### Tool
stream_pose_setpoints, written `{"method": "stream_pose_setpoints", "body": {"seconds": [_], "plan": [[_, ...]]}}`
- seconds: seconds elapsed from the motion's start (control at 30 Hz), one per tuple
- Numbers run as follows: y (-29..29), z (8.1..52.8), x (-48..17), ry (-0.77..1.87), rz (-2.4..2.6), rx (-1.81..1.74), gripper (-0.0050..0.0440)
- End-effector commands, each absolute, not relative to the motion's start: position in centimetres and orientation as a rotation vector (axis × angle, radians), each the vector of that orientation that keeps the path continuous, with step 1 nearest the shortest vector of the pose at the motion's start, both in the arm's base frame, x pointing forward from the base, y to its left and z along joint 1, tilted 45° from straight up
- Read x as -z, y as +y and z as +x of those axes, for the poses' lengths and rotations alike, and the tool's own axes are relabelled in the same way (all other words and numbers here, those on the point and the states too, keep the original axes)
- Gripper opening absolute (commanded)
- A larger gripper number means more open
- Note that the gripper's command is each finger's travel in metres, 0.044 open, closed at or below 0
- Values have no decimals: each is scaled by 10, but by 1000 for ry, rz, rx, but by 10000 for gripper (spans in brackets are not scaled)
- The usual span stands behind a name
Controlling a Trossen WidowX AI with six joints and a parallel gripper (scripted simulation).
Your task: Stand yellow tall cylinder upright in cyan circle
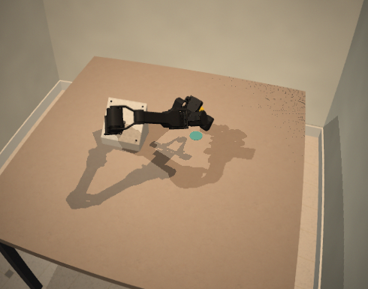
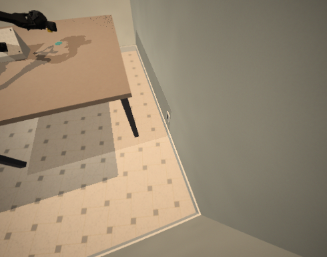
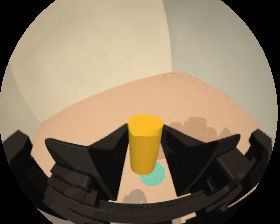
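My gripper [image 3: 144, 127] [image 1: 203, 118] [image 2: 49, 27] is shut on the yellow tall cylinder [image 3: 144, 142] [image 1: 201, 108] [image 2: 49, 30] and holds it in the air above the table. In the wrist view the cylinder stands between the two dark fingers, with its flat end toward the far table. The cyan circle [image 1: 195, 136] [image 2: 59, 43] [image 3: 154, 176] is a small flat disc on the table top. It lies a little in front of and below the gripper, partly hidden behind the cylinder in the wrist view. The cylinder does not touch the table.
The arm's white base block [image 1: 135, 134] [image 2: 7, 39] stands on the left of the brown table [image 1: 186, 224] [image 2: 75, 79]. Walls close in behind and on the right. The table edge drops to a tiled floor [image 2: 125, 189].
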State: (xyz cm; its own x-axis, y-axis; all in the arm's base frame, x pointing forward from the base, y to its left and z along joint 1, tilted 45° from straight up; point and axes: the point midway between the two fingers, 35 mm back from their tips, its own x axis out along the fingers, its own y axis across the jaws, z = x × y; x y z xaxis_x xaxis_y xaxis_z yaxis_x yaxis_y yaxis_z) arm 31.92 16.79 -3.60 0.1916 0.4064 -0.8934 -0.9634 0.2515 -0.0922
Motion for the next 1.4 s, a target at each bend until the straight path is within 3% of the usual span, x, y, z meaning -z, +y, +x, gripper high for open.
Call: {"method": "stream_pose_setpoints", "body": {"seconds": [0.0, 1.37], "plan": [[167, 318, 33, 842, -791, -1129, 105], [159, 308, 7, 529, -778, -1181, 105]]}}
